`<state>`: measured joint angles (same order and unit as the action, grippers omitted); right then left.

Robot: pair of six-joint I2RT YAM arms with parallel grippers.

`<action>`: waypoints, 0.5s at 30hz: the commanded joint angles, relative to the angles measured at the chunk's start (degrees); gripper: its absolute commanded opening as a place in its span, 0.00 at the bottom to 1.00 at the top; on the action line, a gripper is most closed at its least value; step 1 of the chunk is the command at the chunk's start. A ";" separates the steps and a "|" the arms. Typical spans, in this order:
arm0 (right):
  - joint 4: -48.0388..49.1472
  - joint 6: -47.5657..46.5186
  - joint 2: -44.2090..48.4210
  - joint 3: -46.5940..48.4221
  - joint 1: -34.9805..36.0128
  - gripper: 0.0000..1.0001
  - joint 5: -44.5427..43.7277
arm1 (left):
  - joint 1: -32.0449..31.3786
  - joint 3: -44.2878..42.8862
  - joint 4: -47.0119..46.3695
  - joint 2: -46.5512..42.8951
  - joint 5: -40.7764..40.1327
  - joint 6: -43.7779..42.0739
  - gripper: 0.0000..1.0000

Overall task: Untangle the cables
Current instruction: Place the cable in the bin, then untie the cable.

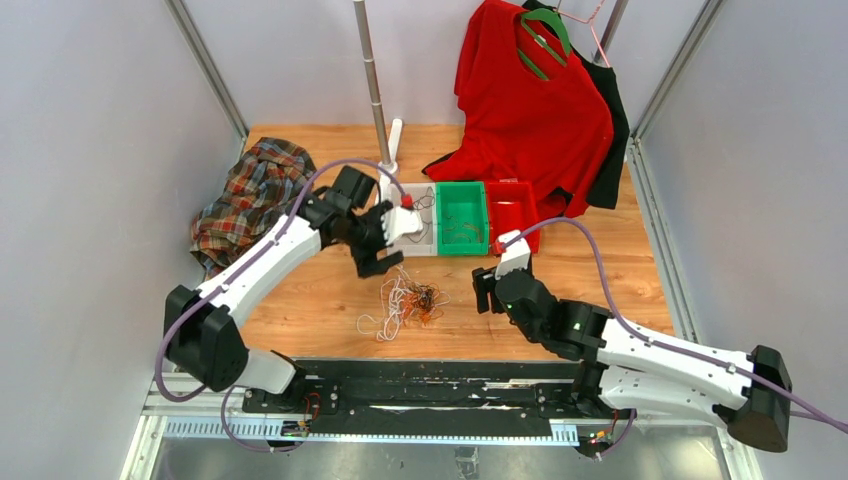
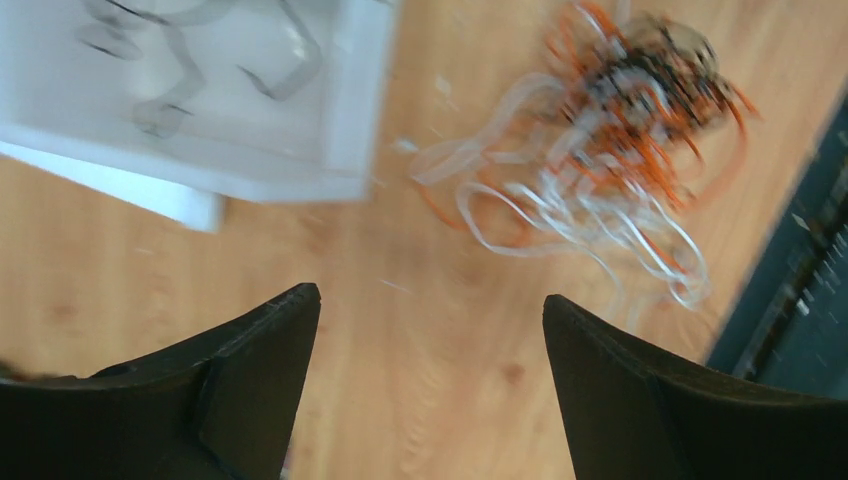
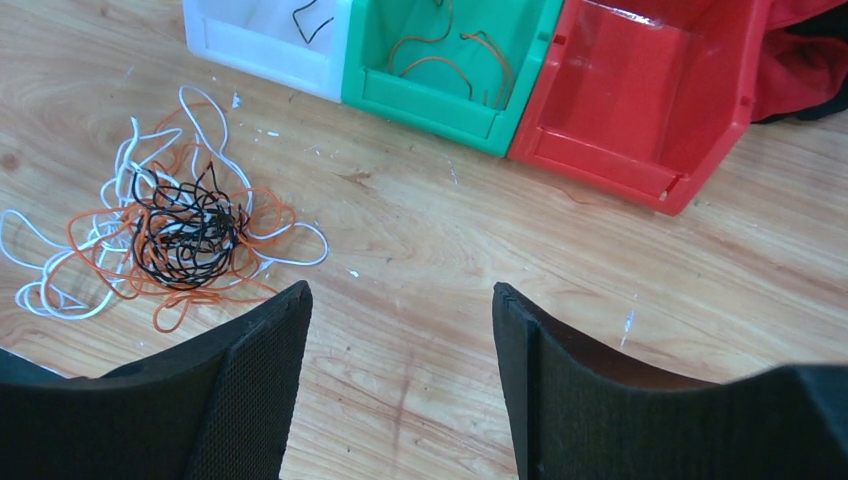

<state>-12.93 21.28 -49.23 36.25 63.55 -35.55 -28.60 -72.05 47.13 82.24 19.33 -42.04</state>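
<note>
From my seat, the counter (image 3: 560, 290) reads as smooth wood with clear grain and a soft sheen. The white bin (image 3: 262, 45), green bin (image 3: 440, 95) and red bin (image 3: 620, 150) are glossy moulded plastic. The cables (image 3: 185, 235) look like thin, smooth plastic-coated wire. The right tool (image 3: 400, 300) is matt black, finely textured on its inner faces; the left tool (image 2: 430, 297) is plain matt black. The plaid shirt (image 1: 250, 195) is soft cloth, and the pole (image 1: 372, 75) is bright metal.
</note>
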 commanded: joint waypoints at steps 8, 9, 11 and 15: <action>13.20 -1.72 -4.39 -3.11 -1.67 0.67 2.38 | 0.21 18.95 1.85 -6.14 7.56 -9.57 0.84; 13.96 -1.32 -4.84 -3.40 -1.67 0.67 2.52 | 0.21 19.07 -0.65 -5.46 6.92 -7.41 0.83; 15.56 -0.72 -5.54 -3.96 -1.67 0.66 2.90 | 0.29 17.83 -3.12 -3.53 7.63 -4.74 0.83; 17.68 0.33 -6.79 -4.52 -1.67 0.66 3.09 | 0.30 15.67 -8.97 0.16 12.05 3.13 0.82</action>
<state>0.45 20.18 -55.16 32.80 62.48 -32.80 -28.58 -53.71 46.85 79.53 25.98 -46.17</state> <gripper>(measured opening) 0.661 0.827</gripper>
